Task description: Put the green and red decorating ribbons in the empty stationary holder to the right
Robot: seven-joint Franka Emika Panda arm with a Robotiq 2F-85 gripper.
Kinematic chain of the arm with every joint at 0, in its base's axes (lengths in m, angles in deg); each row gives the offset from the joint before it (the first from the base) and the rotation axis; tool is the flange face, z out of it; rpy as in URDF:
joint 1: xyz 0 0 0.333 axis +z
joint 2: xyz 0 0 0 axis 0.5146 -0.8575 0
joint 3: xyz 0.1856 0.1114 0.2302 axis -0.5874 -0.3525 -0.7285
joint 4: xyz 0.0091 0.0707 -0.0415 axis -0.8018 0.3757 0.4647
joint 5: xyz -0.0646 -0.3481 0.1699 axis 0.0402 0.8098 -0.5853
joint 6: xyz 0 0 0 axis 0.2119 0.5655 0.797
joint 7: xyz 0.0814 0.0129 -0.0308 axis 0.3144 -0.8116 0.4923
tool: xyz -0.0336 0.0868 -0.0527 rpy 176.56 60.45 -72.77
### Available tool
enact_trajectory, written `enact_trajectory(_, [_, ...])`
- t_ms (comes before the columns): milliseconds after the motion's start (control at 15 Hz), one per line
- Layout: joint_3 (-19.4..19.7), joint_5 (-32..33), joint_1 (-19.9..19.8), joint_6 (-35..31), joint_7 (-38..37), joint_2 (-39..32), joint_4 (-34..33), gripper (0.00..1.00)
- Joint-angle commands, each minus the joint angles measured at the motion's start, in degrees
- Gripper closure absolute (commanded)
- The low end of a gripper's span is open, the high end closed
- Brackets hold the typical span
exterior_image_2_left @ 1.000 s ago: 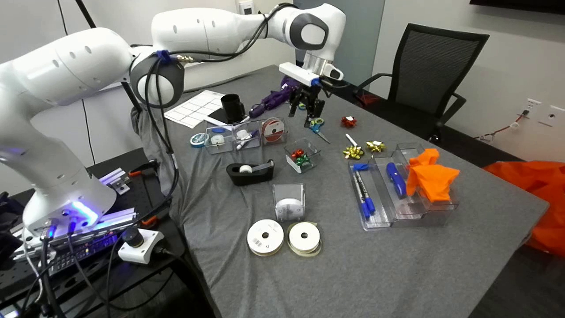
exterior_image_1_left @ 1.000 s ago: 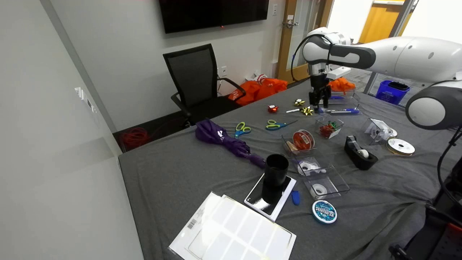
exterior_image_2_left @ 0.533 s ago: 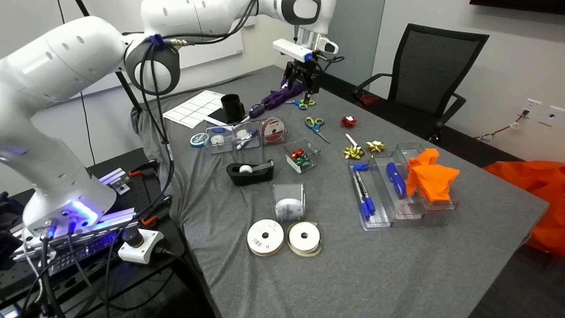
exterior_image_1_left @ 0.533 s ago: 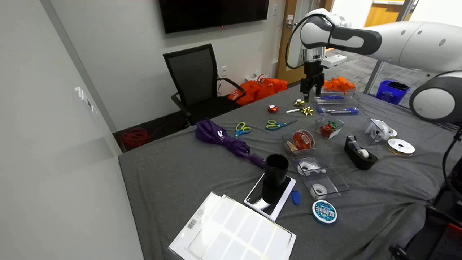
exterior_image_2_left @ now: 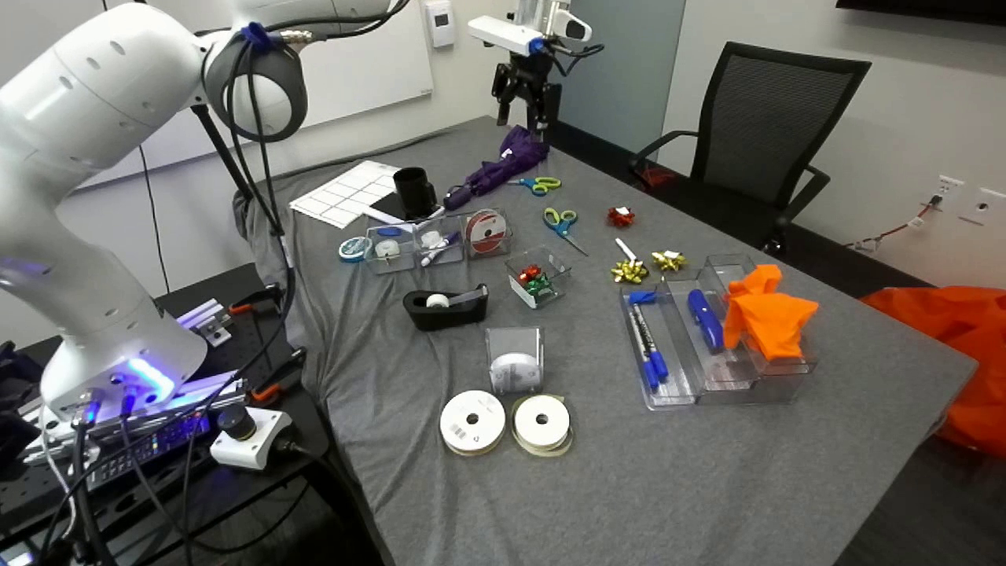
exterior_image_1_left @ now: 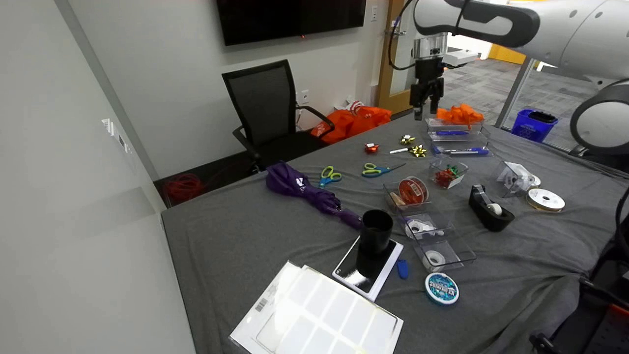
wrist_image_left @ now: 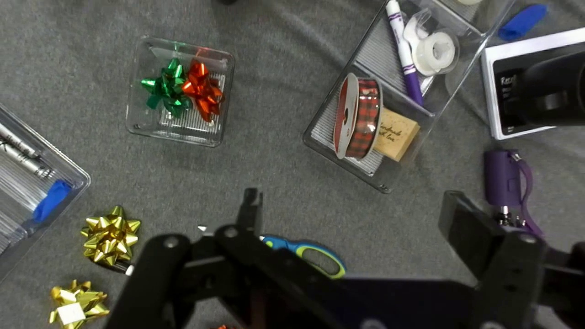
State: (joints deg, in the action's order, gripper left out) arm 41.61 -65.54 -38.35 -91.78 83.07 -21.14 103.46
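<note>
The green bow (wrist_image_left: 169, 87) and the red bow (wrist_image_left: 204, 91) lie side by side inside a small clear holder (wrist_image_left: 176, 138) in the wrist view. The holder also shows in both exterior views (exterior_image_1_left: 435, 169) (exterior_image_2_left: 559, 277), with the red bow (exterior_image_1_left: 444, 178) and the green bow (exterior_image_2_left: 539, 284) in it. Another red bow (exterior_image_2_left: 620, 216) lies on the table near the far edge. My gripper (wrist_image_left: 354, 194) is open with nothing between its fingers. In both exterior views the gripper (exterior_image_1_left: 425, 116) (exterior_image_2_left: 521, 130) hangs high above the table, apart from the holder.
Scissors (exterior_image_2_left: 561, 224) and gold bows (exterior_image_2_left: 629, 271) lie near the holder. A clear tray (exterior_image_2_left: 676, 393) holds blue markers and an orange heap (exterior_image_2_left: 766, 310). A tape dispenser (exterior_image_2_left: 446, 308), a clear organizer (wrist_image_left: 311, 125) with a plaid ribbon spool, and a purple umbrella (exterior_image_1_left: 314, 194) stand around.
My gripper has risen well above the table, and the arm has lifted with it. The bows, the holder and the other things on the table have not moved.
</note>
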Motion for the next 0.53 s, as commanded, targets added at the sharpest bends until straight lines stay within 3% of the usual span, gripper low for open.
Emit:
enact_trajectory(0, [0.1,0.4,0.2,4.8,1.3,1.7,0.0,0.00])
enact_trajectory(467, [0.1,0.0,0.0,3.3,2.4,2.7,1.3,0.00])
